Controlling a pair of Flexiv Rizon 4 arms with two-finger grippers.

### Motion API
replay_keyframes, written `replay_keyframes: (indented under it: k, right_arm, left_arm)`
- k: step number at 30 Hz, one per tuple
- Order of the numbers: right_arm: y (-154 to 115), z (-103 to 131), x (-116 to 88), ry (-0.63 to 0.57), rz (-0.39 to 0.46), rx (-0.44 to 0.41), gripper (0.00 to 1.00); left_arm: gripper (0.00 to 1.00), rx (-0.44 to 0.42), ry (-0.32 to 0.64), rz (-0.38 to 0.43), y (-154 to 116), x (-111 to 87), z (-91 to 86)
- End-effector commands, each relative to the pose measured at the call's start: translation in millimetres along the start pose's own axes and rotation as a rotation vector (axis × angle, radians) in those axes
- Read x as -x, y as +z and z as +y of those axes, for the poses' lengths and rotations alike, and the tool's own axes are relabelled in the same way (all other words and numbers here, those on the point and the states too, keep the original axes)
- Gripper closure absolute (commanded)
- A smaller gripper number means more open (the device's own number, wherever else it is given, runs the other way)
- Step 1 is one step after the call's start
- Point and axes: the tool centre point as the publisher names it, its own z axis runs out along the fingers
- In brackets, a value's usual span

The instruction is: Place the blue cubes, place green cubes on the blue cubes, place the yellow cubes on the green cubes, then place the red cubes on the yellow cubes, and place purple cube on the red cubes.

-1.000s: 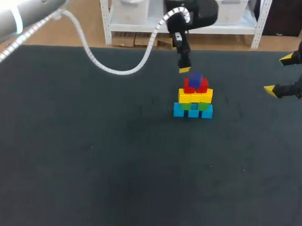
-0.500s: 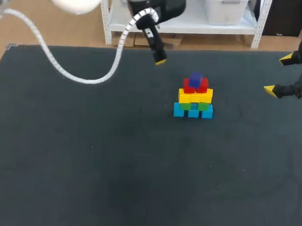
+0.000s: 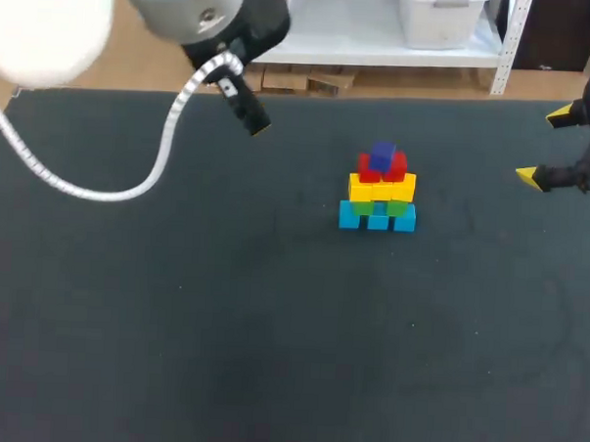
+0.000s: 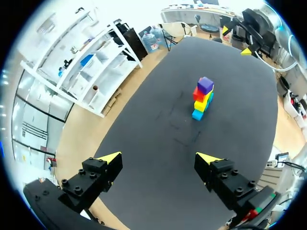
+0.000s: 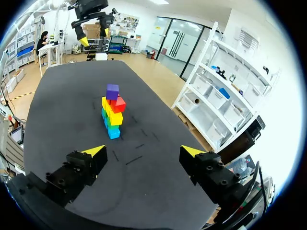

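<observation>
— Start on the left. How is the left pincer [image 4: 160, 158]?
— It hangs over the dark table [image 3: 173, 323] with its yellow-tipped fingers spread wide and nothing between them.
— And the cubes, seen from it?
— Well ahead of it, clear of both fingers, all in one stack. The blue cubes [image 3: 376, 219] sit on the table, the green cubes [image 3: 366, 207] on those, then the yellow cubes [image 3: 382, 189], then the red cubes [image 3: 387, 170]. The purple cube [image 3: 381, 154] is on top.
— Is the stack upright?
— Yes, and nothing touches it.
— And the right pincer [image 3: 543, 146]?
— Wide apart too, and empty. The stack lies well ahead of its fingertips, with the left pincer farther off beyond the cubes.
</observation>
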Motion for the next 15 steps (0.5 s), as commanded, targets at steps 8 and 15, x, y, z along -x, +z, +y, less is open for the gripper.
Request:
replay_keyframes:
  k: [8, 15]
  right_arm:
    - [0.5, 1.8, 0.7, 0.001, 0.004, -0.009, 0.0]
    - [0.5, 1.8, 0.7, 0.001, 0.004, -0.009, 0.0]
  left_arm:
    - [0.0, 0.05, -0.05, -0.287, -8.3, -44.5, 2.0]
    - [0.0, 0.066, -0.115, -0.283, -2.7, -58.2, 9.9]
